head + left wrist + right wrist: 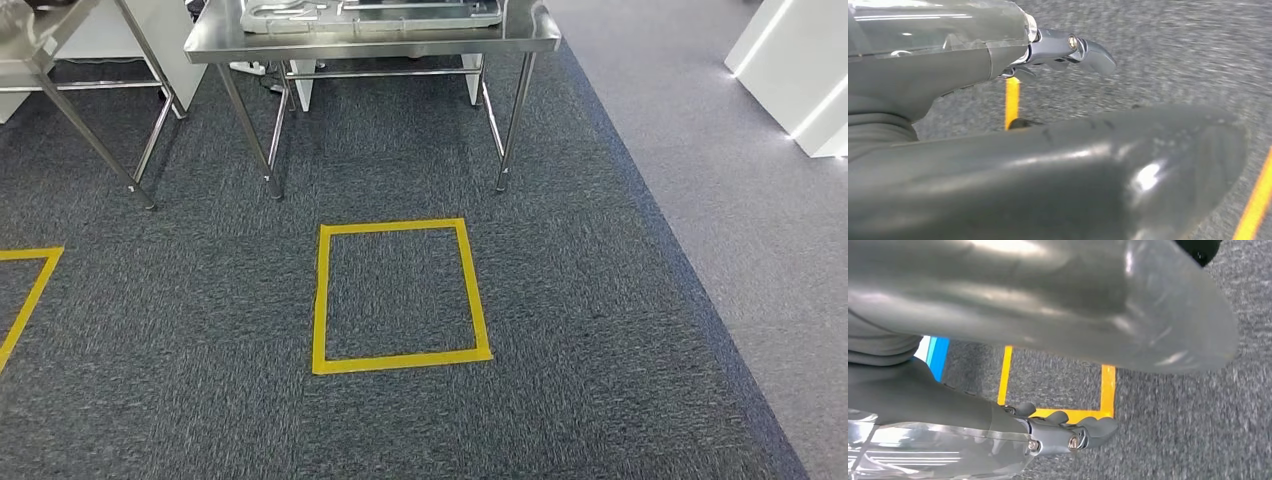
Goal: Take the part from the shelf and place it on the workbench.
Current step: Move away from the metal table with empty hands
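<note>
A flat grey metal part (372, 12) lies on top of the steel workbench (400, 46) at the far edge of the head view, cut off by the top of the frame, so its full outline cannot be told. Neither hand is on it. The left hand (1013, 165) hangs over the floor in its wrist view, released and holding nothing: its thick grey thumb lies broad across the foreground and its darker fingers (1084, 51) reach out straight beyond it, apart from the thumb. The right hand (1013, 300) hangs the same way in its own wrist view, released with nothing in it, fingers (1087, 432) stretched out over the floor. On the dark blue-grey carpet (600, 350) in front of the workbench, a square outline of yellow tape (318, 300) is stuck down, well short of the bench legs; a corner of a second yellow outline (32, 292) shows at the left edge. A second steel table (30, 58) stands to the left of the workbench, apart from it. To the right the carpet gives way to a lighter grey floor (760, 230), where white units with lit strips (800, 70) stand in the far corner. A blue strip (938, 357) shows on the floor in the right wrist view, beside the yellow tape
</note>
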